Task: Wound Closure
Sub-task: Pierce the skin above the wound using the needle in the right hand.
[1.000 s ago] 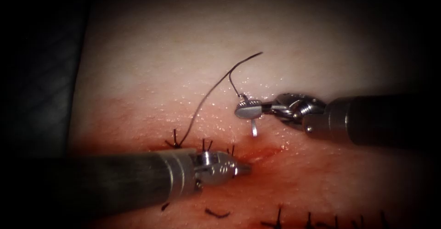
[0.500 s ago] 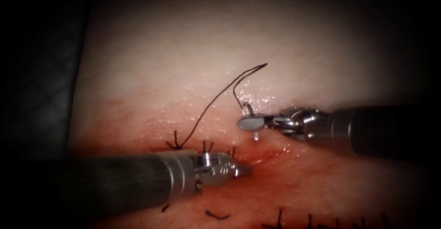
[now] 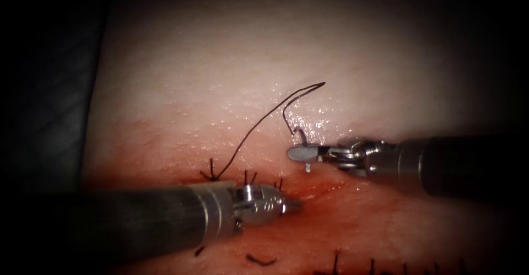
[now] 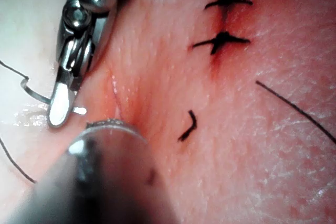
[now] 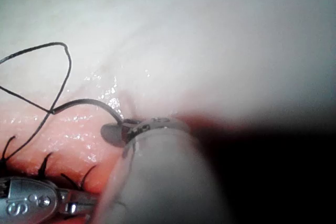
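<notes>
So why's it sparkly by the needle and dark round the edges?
Endoscope view: light glints off tissue beside the needle, held mid-curve in the right hand, and fades outward; the left hand holds nothing. Left wrist view: glare whitens the right hand.

Pale pink tissue (image 3: pixel 220 60) – reddened along the cut (image 3: pixel 319 185), black thread (image 3: pixel 253 129), silver needle (image 3: pixel 304 140), grey tools

Endoscope above-front, wrist views close, sharing the cut (image 3: pixel 314 187)

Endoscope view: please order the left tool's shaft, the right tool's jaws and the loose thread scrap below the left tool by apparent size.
1. Left tool's shaft, nearer the camera.
2. Right tool's jaws, shut on the needle.
3. Thread scrap.
</notes>
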`<state>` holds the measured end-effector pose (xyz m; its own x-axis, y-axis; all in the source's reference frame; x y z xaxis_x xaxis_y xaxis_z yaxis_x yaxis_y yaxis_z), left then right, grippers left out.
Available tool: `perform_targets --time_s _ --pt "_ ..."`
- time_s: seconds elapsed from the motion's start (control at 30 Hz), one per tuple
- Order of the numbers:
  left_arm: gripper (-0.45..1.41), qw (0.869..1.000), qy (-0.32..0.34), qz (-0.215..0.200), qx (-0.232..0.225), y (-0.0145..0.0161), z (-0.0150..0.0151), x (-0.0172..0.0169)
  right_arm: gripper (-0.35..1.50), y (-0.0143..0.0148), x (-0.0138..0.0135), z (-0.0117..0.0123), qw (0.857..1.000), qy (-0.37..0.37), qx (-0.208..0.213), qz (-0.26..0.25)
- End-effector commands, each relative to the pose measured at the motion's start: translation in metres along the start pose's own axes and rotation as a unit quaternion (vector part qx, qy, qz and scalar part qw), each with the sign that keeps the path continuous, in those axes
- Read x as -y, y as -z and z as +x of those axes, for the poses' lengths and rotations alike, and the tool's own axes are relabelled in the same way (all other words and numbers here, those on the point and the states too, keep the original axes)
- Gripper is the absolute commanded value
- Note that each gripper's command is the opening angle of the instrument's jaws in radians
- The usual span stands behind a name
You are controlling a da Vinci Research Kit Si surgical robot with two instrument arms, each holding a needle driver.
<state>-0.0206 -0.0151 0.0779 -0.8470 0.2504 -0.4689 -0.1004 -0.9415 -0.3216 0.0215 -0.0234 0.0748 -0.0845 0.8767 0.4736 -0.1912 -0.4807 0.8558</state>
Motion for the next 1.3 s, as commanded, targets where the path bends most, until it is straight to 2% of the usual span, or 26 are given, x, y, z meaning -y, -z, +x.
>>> perform_targets --time_s 0.03,0.1,0.17,0.2,0.23,0.27,0.3,0.4,0.43,0.47,0.5,0.6,0.63,0.7,0.83,0.9,0.93,1.0,1.1,1.17,1.2,1.23,1.27,1.3 --pt "-0.40 1.000 0.000 0.000 0.000 -0.0007 0.0002 0.0000 -0.35 -0.0004 0.0002 0.0005 1.000 0.002 -0.002 0.006" --pt "-0.40 1.000 0.000 0.000 0.000 -0.0007 0.0001 0.0000 -0.35 -0.0004 0.0005 0.0007 1.000 0.023 -0.005 0.012" --pt "-0.40 1.000 -0.001 0.000 0.000 -0.0006 0.0001 -0.0001 -0.35 -0.0004 0.0011 0.0013 0.995 0.094 -0.024 0.018" --pt "-0.40 1.000 -0.004 0.000 0.000 -0.0006 0.0001 -0.0001 -0.06 -0.0005 0.0017 0.0021 0.982 0.176 -0.054 0.036" --pt "-0.40 1.000 -0.003 0.000 0.000 -0.0006 0.0001 -0.0001 0.39 -0.0006 0.0020 0.0025 0.972 0.221 -0.069 0.045" --pt "-0.40 1.000 -0.003 0.000 0.000 -0.0006 0.0001 -0.0001 0.71 -0.0006 0.0022 0.0030 0.962 0.255 -0.082 0.052" --pt "-0.40 1.000 -0.003 0.000 0.000 -0.0006 0.0001 -0.0001 0.93 -0.0005 0.0025 0.0036 0.948 0.299 -0.095 0.055" --pt "-0.40 1.000 -0.004 0.000 0.000 -0.0006 0.0001 -0.0001 1.24 -0.0004 0.0031 0.0050 0.906 0.403 -0.123 0.027" --pt "-0.40 1.000 -0.004 0.000 0.000 -0.0005 0.0001 -0.0003 1.31 -0.0001 0.0035 0.0063 0.873 0.468 -0.137 0.000" --pt "-0.40 1.000 -0.004 -0.001 0.000 -0.0005 0.0001 -0.0003 1.33 0.0001 0.0036 0.0066 0.865 0.482 -0.139 -0.006" --pt "-0.40 1.000 -0.004 -0.001 0.000 -0.0004 0.0001 -0.0003 1.33 0.0003 0.0038 0.0072 0.851 0.505 -0.144 -0.019" --pt "-0.40 1.000 -0.004 -0.001 0.000 -0.0004 0.0001 -0.0003 1.43 0.0010 0.0044 0.0087 0.800 0.576 -0.154 -0.065" --pt "-0.40 1.000 -0.004 -0.001 0.000 -0.0004 0.0001 -0.0003 1.48 0.0014 0.0049 0.0094 0.773 0.607 -0.162 -0.089" --pt "-0.42 1.000 -0.004 -0.001 0.000 -0.0004 0.0001 -0.0003 1.48 0.0018 0.0053 0.0098 0.753 0.626 -0.170 -0.105" --pt "-0.45 1.000 -0.004 -0.001 0.000 -0.0004 0.0001 -0.0003 1.48 0.0024 0.0064 0.0096 0.704 0.679 -0.163 -0.129" --pt "-0.45 1.000 -0.004 -0.001 0.000 -0.0004 0.0000 -0.0003 1.48 0.0026 0.0071 0.0093 0.691 0.694 -0.157 -0.130" --pt "-0.45 1.000 -0.004 -0.001 0.000 -0.0004 0.0000 -0.0003 1.48 0.0026 0.0076 0.0089 0.672 0.712 -0.152 -0.134" --pt "-0.45 1.000 -0.004 -0.001 0.000 -0.0003 0.0000 -0.0003 1.48 0.0024 0.0081 0.0083 0.650 0.732 -0.148 -0.141" --pt "-0.45 1.000 -0.005 -0.002 -0.001 -0.0002 -0.0002 -0.0003 1.45 0.0013 0.0087 0.0065 0.586 0.786 -0.124 -0.153" --pt "-0.45 1.000 -0.005 -0.003 0.000 -0.0002 -0.0002 -0.0003 1.45 0.0005 0.0087 0.0057 0.557 0.807 -0.116 -0.159" --pt "-0.45 1.000 -0.005 -0.003 0.000 -0.0002 -0.0002 -0.0003 1.46 0.0000 0.0088 0.0053 0.532 0.823 -0.114 -0.165" --pt "-0.45 1.000 -0.005 -0.003 0.000 -0.0002 -0.0002 -0.0003 1.48 -0.0005 0.0089 0.0048 0.517 0.832 -0.112 -0.169" --pt "-0.45 1.000 -0.005 -0.003 0.000 -0.0002 -0.0002 -0.0003 1.48 -0.0013 0.0094 0.0037 0.479 0.854 -0.105 -0.174" --pt "-0.45 1.000 -0.006 -0.003 0.000 -0.0002 -0.0002 -0.0003 1.48 -0.0017 0.0096 0.0033 0.457 0.866 -0.096 -0.177"
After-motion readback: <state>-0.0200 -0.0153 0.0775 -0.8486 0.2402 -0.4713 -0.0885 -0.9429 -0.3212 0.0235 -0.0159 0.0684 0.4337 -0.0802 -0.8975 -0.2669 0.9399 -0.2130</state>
